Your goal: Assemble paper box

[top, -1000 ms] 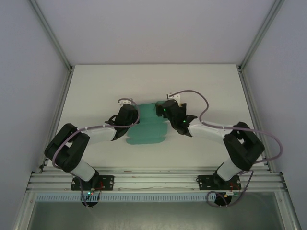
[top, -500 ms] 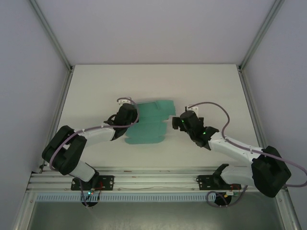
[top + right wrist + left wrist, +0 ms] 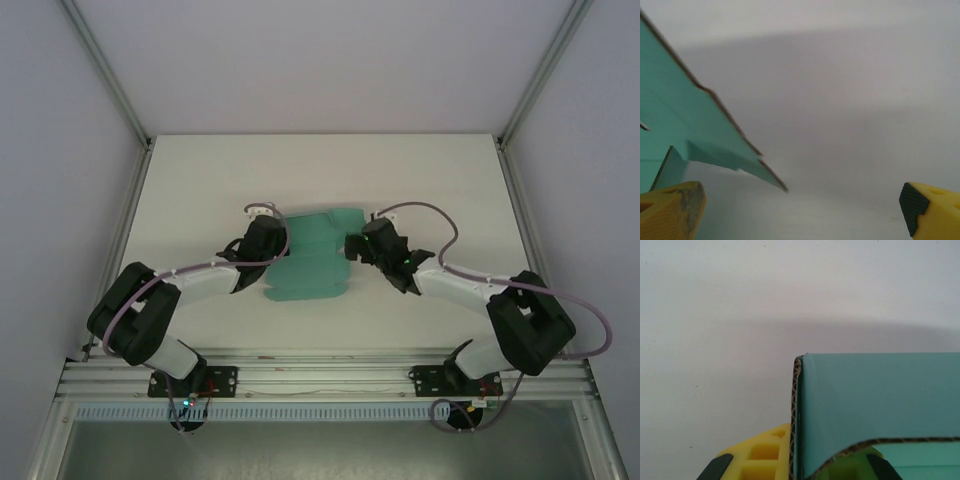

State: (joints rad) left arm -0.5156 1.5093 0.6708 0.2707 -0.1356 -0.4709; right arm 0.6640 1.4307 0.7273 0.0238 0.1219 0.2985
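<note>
Teal-green corrugated-card paper box lies unassembled, mostly flat, mid white tabletop, between both arms. Left tool at sheet's left edge, clamped on upturned flap, card edge pinched between yellow fingers. Right tool at sheet's right edge, fingers wide apart; raised card flap near its left finger.

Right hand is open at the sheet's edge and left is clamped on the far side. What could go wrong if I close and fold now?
1. The right hand is open with just a flap corner between its fingers, close to one finger. Closing may pinch only the tip and crumple it, or miss it.
2. The left hand grips the paper box at one edge, where the card curls up. A push from the right could pivot or buckle the sheet.
</note>
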